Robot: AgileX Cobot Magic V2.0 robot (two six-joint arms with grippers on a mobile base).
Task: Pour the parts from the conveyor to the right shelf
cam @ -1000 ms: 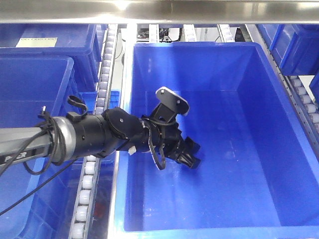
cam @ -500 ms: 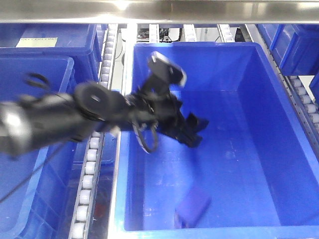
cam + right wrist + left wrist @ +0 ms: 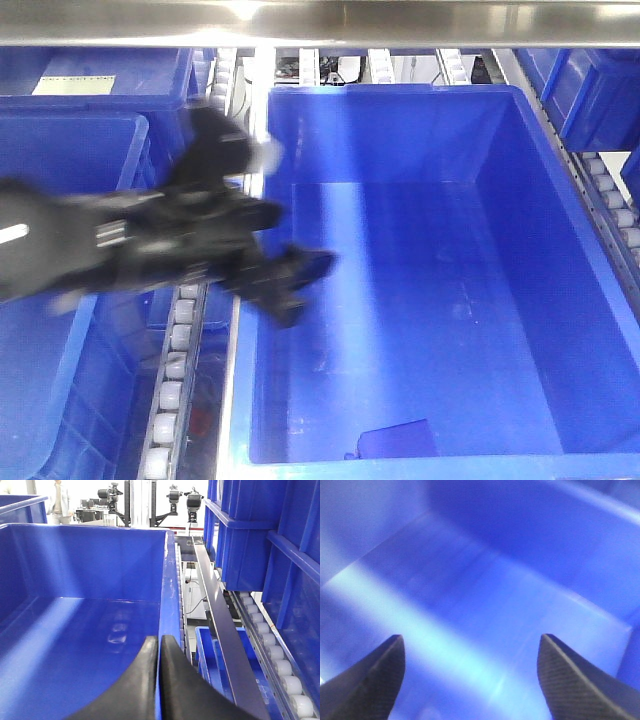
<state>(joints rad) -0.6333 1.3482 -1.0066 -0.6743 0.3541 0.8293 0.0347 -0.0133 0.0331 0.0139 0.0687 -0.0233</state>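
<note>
The left end effector [image 3: 470,680], with its two dark carbon-textured fingers [image 3: 367,687] standing wide apart, is holding nothing and is looking down onto the bare floor of a large rectangular blue plastic bin [image 3: 520,180]. In the front view the same black end effector [image 3: 290,280] is showing as a motion-blurred shape, crossing the bin's left wall with its tips hanging just inside, above the floor. The thick black left arm [image 3: 90,250] behind it is reaching in from the left, passing over a white roller track [image 3: 175,380] and the neighbouring blue bin [image 3: 60,160].

The small royal-blue plastic block [image 3: 398,440] is lying on the bin floor against the near wall, well apart from the end effector and partly cut off by the bin's front rim.

The right end effector [image 3: 159,652] is showing its two black fingers pressed together with nothing between them, hovering at the right rim of a blue bin [image 3: 75,565]. Beside it a stainless-steel shelf rail [image 3: 217,615] and more white rollers [image 3: 272,657] are running away from the camera, with stacked blue bins [image 3: 250,530] to the right.

A stainless-steel shelf beam [image 3: 320,20] is crossing above the bins in the front view.
</note>
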